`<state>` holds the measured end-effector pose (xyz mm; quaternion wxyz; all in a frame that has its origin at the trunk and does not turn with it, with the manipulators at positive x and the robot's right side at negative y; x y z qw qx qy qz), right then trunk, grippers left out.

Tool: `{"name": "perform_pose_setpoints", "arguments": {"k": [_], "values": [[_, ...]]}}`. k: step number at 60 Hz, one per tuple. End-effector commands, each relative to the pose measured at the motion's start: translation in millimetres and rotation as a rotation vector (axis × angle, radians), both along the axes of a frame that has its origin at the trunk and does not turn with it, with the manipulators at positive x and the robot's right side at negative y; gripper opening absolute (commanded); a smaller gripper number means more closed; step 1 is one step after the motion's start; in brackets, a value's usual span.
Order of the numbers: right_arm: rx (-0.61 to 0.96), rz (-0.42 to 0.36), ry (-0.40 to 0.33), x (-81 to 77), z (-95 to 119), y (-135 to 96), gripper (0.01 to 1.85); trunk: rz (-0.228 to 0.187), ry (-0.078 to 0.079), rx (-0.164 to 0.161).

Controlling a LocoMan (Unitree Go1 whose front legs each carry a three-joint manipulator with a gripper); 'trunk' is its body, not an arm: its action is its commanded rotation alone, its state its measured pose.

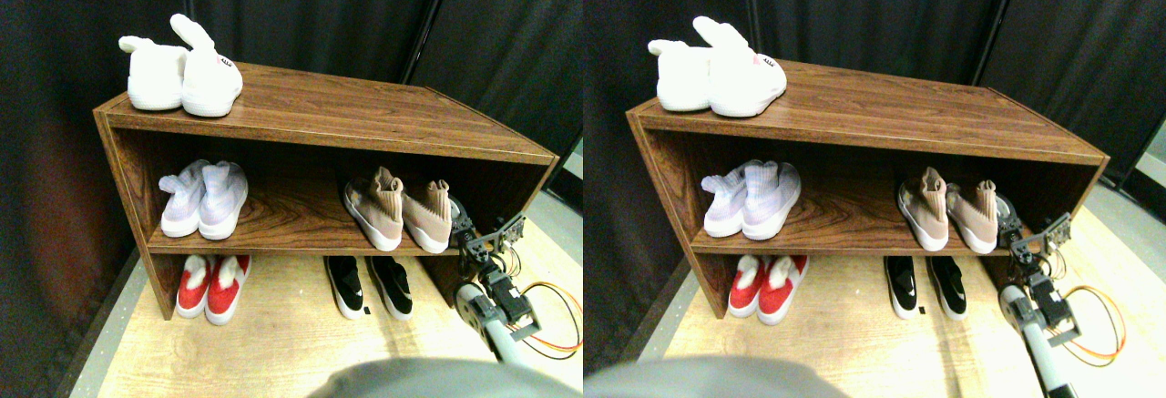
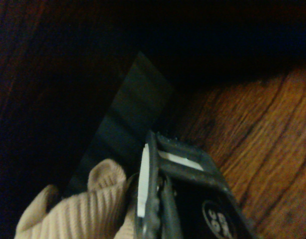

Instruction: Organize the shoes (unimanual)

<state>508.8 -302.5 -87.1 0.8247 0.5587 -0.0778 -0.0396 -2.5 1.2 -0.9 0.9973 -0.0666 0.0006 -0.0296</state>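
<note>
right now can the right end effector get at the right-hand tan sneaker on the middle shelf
Probably yes. The right end effector is already at the shelf's front edge beside the right-hand tan sneaker, and the wrist view shows its knit collar right next to the jaw. Nothing stands between them.

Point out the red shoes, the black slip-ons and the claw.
red shoes (image 1: 212,286): stereo pair view, toe tops.
black slip-ons (image 1: 369,285): stereo pair view, inner edge.
claw (image 1: 466,231): stereo pair view, between fingertips.
</note>
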Motion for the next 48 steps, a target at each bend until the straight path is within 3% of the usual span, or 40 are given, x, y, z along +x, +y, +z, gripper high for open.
{"name": "perform_pose_setpoints", "arguments": {"k": [1, 48], "values": [[0.007, 0.046, -0.020, 2.7, 8, 9, 0.06, 0.023, 0.021, -0.002], [-0.001, 0.061, -0.005, 6.3, 6, 40, 0.06, 0.029, 0.041, -0.020]]}}
